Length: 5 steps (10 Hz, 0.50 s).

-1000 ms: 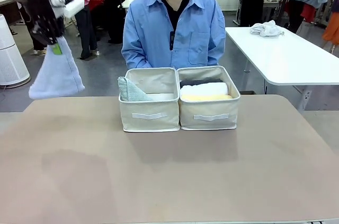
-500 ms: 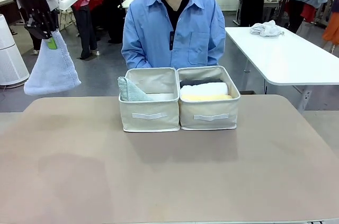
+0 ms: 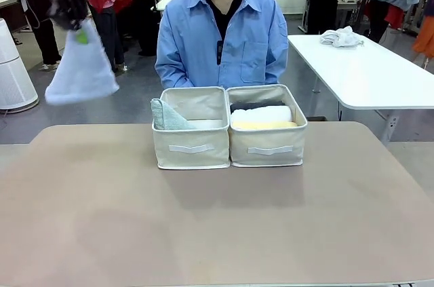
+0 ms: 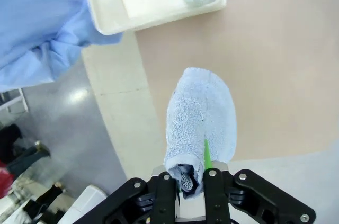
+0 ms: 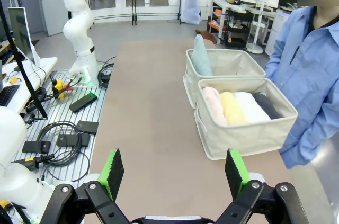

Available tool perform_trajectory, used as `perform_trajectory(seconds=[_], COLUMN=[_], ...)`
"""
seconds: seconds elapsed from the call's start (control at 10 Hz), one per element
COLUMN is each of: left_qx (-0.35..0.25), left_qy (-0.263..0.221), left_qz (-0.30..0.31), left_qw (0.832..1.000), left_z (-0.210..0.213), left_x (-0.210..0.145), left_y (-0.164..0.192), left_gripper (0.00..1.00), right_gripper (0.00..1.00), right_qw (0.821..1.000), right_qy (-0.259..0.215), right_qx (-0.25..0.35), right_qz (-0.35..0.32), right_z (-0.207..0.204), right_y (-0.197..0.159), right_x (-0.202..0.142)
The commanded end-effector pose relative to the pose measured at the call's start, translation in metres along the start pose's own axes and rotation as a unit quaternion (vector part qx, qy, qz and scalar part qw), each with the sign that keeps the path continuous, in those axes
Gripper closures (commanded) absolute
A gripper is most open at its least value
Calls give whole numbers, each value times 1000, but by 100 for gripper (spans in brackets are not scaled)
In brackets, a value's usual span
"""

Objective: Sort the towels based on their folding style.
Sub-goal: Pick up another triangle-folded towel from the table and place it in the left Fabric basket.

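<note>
tan bench (image 3: pixel 217 219) in a busy workroom, person in a blue shirt (image 3: pixel 224 32) seated at the far side, a white table (image 3: pixel 366 70) behind to the right.

counts: two beige bins, six towels.

left bin (image 3: pixel 191 139): one grey-green cone towel (image 3: pixel 166 116) leaning at its left wall. right bin (image 3: pixel 268 139): four rolled towels side by side; right wrist view shows pink (image 5: pixel 214 105), yellow (image 5: pixel 231 107), white (image 5: pixel 250 106), dark grey (image 5: pixel 267 105).

sixth towel, the lavender-blue cone (image 3: pixel 81 70), hangs in the air from the left gripper (image 3: pixel 71 12), up high over the bench's far-left corner. gripper is clamped on the cone's narrow tip, wide end hanging down.

right gripper (image 5: pixel 175 173): fingers spread wide, nothing between them, over the near bench edge.

vs half a second ago: left gripper and cone have shifted right toward the bins and slightly up. bins and contents unchanged.
</note>
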<state>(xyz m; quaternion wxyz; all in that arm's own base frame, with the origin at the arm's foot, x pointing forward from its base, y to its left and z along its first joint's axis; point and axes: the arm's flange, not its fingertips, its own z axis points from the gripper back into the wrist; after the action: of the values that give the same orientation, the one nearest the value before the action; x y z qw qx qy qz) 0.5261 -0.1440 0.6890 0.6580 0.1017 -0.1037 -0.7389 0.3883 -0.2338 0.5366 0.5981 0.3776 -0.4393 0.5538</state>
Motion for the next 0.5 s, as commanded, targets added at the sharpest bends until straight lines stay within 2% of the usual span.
perform_trajectory(seconds=[0.0,0.2,0.4], left_qx=[13,10,6], left_qy=[33,30,4], left_qz=[-27,-59,-93], left_qw=[999,998,996], left_z=[31,29,-4], left_x=[66,122,176], left_y=[53,94,126], left_gripper=[84,84,84], right_gripper=[0,0,0], right_qw=[1000,1000,1000], right_qy=[-4,-4,-4], right_qx=[3,3,3], right_qz=[5,5,5], right_z=[0,0,0], right_y=[4,4,4], right_x=[-1,-1,-1])
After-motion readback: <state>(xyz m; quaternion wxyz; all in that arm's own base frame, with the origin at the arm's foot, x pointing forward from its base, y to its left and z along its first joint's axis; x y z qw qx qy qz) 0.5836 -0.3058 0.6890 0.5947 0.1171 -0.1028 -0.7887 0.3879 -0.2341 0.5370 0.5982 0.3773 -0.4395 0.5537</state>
